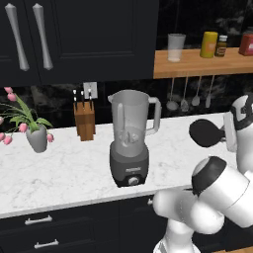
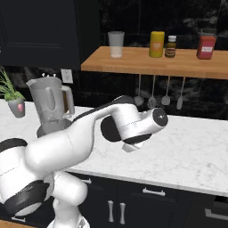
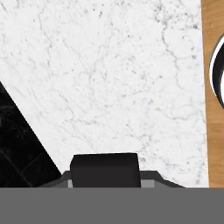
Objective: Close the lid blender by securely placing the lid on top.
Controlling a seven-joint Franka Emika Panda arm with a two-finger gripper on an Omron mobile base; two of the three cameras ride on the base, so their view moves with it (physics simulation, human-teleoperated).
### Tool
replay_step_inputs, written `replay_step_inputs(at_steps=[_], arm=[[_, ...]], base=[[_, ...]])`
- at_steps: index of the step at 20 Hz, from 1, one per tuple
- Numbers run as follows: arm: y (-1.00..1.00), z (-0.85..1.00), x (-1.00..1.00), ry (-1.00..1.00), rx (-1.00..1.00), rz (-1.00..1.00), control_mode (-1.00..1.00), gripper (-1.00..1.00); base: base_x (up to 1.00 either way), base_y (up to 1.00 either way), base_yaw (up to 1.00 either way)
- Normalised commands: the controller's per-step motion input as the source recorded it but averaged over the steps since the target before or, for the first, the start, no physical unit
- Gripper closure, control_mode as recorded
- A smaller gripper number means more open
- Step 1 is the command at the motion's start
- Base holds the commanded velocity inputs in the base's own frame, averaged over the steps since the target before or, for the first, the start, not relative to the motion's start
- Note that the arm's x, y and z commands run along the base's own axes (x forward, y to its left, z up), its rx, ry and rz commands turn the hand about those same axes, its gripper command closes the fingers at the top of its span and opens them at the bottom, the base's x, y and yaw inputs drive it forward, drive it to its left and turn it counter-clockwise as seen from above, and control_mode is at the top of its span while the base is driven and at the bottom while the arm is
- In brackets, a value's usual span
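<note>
The lid (image 1: 205, 132) is carried at the right of the left base view, raised above the worktop (image 1: 59, 168) and turned on edge, so that its round black face is shown to the camera. It is clamped narrowly between the fingers (image 3: 148, 178); in the hand view it is seen edge-on as a black block at bottom centre. The blender (image 1: 129, 143) stands in the middle of the left base view, well apart from the lid, with its jar mouth uncovered.

The step in hand is judged to be the carry toward the jar. For it to be done well, the lid should be brought above the height of the jar rim before it is moved across, so that the spout and the side handle are not struck. The disc should then be turned flat, centred over the mouth, and lowered straight down until it is seated all round. The grip is best loosened only once the lid rests level; a tilted release could leave it cocked on the rim or send it sliding off.

The jar appears empty except for the blade at its bottom. On the wooden shelf (image 1: 197, 64) at upper right, a clear tumbler (image 1: 176, 47) looks empty, and the contents of a yellow canister (image 1: 209, 44), a small dark jar (image 1: 221, 45) and a red container (image 1: 246, 43) cannot be told. A knife block (image 1: 85, 118) holds knives, and a vase (image 1: 37, 139) at the left holds pink flowers.
</note>
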Motion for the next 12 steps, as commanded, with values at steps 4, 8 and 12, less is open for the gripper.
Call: replay_step_inputs(at_steps=[4, 8, 12], arm=[[0.59, 0.75, -0.20, -0.02, 0.01, 0.00, -1.00, 1.00], [0.52, 0.82, -0.19, -0.03, 0.00, 0.00, -1.00, 1.00], [0.44, 0.89, -0.16, -0.02, 0.01, 0.00, -1.00, 1.00]], base=[[0.00, 0.00, 0.00], [0.00, 0.00, 0.00], [0.00, 0.00, 0.00]])
